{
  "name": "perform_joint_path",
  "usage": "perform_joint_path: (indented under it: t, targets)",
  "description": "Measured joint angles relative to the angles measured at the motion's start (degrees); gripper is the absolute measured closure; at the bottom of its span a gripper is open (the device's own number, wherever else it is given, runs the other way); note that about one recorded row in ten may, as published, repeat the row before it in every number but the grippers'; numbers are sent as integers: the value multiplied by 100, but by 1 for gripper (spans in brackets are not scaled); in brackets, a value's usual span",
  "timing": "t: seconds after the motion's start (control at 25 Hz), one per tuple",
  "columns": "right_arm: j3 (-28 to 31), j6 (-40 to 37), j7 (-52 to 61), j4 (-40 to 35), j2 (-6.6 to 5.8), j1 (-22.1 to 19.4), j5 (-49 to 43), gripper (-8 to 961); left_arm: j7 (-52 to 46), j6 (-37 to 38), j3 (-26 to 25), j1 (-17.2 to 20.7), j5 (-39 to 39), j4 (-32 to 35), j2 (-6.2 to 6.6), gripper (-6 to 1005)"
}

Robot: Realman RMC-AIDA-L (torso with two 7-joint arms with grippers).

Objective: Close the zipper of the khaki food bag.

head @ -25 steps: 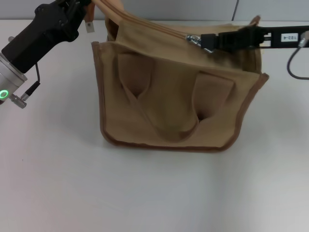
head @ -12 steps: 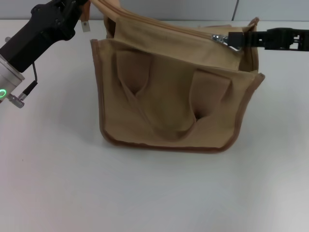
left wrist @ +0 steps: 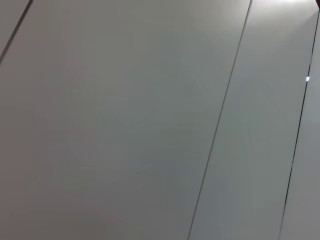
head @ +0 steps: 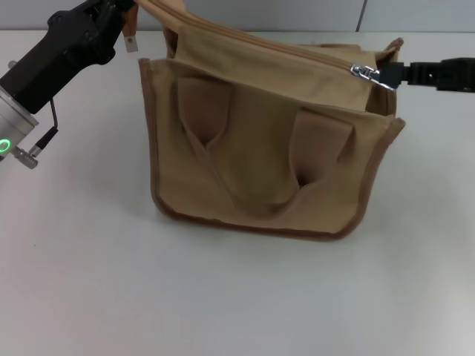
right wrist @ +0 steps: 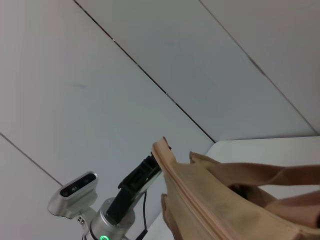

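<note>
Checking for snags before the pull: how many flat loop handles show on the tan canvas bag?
2: one loop handle hangs down the tan canvas bag's front; another is on the bag's back side.

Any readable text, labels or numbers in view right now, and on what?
None can be read. The khaki food bag shows no print. A small tag hangs by the left gripper, its face too small to read. The right gripper shows no label in view.

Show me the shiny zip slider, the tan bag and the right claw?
Small shiny silver zip slider (head: pixel 364 72), head view, metal body.
Boxy tan canvas bag (head: pixel 260 159), head view, front panel.
Right claw (head: pixel 391 73), head view, tips at the pull tab.
</note>
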Motion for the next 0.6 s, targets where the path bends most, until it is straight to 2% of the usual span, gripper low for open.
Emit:
perform_joint_path:
  t: [0.36, 0.6]
  targets:
    - [183, -120, -128, 25, -58, -129, 5, 949, -17, -9, 12, -8, -2, -4, -9, 934]
    - [551, -432, -808, 308, -66, -164, 145, 937, -69, -9, 42, -26, -2, -4, -11, 928]
